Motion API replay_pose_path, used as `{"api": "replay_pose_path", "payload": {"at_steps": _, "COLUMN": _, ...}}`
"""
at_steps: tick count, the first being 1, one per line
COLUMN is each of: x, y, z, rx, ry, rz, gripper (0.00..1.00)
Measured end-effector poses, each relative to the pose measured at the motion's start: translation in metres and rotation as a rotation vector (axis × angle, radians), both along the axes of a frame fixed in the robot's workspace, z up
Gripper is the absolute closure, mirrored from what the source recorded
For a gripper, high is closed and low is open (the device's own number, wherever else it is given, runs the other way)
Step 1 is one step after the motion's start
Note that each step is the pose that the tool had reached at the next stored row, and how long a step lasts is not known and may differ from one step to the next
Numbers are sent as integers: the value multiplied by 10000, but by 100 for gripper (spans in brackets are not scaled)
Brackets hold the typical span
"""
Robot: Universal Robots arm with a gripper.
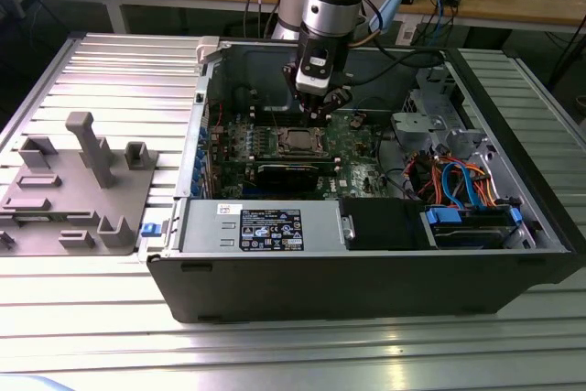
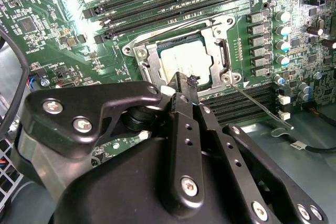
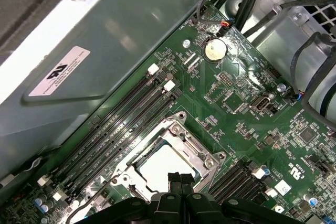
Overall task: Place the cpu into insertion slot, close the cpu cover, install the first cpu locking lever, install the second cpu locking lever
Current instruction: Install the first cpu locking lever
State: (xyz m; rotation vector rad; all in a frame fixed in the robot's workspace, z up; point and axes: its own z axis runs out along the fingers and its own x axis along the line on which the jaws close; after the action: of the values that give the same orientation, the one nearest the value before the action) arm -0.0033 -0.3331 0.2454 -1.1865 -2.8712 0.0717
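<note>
While the fingers (image 3: 175, 178) sit pressed together and empty, they hang right over the cpu (image 3: 164, 167); I can't tell if they touch it. The chip is seated in the insertion slot (image 1: 298, 141), mid-motherboard (image 3: 247, 103), with the cpu cover (image 2: 219, 56) down around it. One locking lever (image 2: 262, 107) juts free off a socket corner — so I'd call this the lever stage. Latching calls for a closed-finger push down, then sideways under its hook — tight beside the memory slots (image 3: 126, 114).
</note>
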Motion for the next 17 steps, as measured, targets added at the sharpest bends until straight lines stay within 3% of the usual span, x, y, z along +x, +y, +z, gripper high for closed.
{"api": "replay_pose_path", "payload": {"at_steps": 17, "x": 0, "y": 0, "z": 0, "rx": 0, "ry": 0, "rz": 215, "gripper": 89}}
